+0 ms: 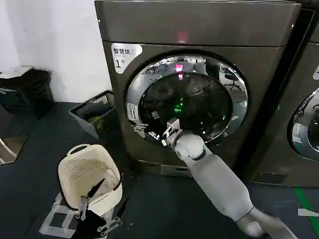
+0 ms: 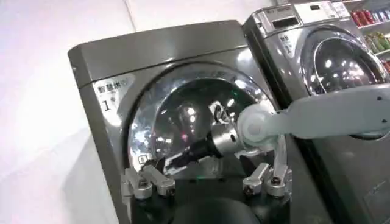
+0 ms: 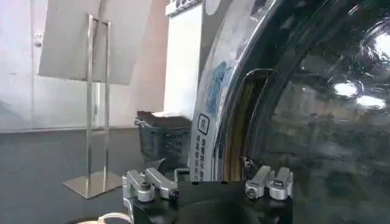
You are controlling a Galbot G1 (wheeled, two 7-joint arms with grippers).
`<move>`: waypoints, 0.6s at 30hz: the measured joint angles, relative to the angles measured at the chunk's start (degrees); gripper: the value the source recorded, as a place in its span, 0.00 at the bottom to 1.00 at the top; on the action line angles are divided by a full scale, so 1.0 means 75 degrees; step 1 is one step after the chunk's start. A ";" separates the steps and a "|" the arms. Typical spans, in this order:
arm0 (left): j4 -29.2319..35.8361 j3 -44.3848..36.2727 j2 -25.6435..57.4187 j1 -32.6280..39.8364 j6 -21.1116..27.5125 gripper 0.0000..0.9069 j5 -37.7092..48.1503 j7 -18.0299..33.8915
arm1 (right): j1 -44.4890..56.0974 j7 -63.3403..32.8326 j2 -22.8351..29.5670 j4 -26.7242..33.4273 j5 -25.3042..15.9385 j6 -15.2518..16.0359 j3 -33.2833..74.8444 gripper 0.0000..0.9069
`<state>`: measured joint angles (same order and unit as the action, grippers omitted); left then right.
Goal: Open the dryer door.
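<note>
The dryer door (image 1: 187, 99), a chrome ring around dark glass, lies closed against the dark grey-brown machine with the "1" sticker (image 1: 119, 62). My right arm reaches up from the lower right, and its gripper (image 1: 165, 132) is at the door's lower left rim. In the right wrist view that gripper (image 3: 207, 186) is open, its fingers spread in front of the handle recess (image 3: 244, 122) at the door's edge, holding nothing. My left gripper (image 1: 94, 215) hangs low at the front left beside a basket, open (image 2: 207, 182) and empty, facing the dryer door (image 2: 195, 115).
A cream laundry basket (image 1: 89, 174) stands on the floor at the front left, with a dark crate (image 1: 94, 117) behind it beside the dryer. A neighbouring machine (image 1: 304, 124) with a similar round door stands on the right. A metal stand (image 3: 97, 109) is farther off.
</note>
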<state>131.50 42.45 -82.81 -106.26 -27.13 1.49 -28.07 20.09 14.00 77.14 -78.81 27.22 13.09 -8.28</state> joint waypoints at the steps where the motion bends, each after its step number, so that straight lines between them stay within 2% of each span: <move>1: 0.0000 0.0000 -0.0001 0.0000 0.0000 1.00 0.0000 0.0000 | -0.0003 -0.0001 0.0013 0.0011 -0.0004 0.0004 -0.0001 1.00; 18: 0.0005 0.0007 0.0002 0.0022 0.0009 1.00 0.0023 0.0000 | -0.0185 -0.0005 0.0208 0.0198 -0.0006 0.0090 -0.0132 1.00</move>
<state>131.54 42.51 -82.79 -106.09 -27.06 1.66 -28.07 18.70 13.96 78.70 -77.33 27.17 13.77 -9.27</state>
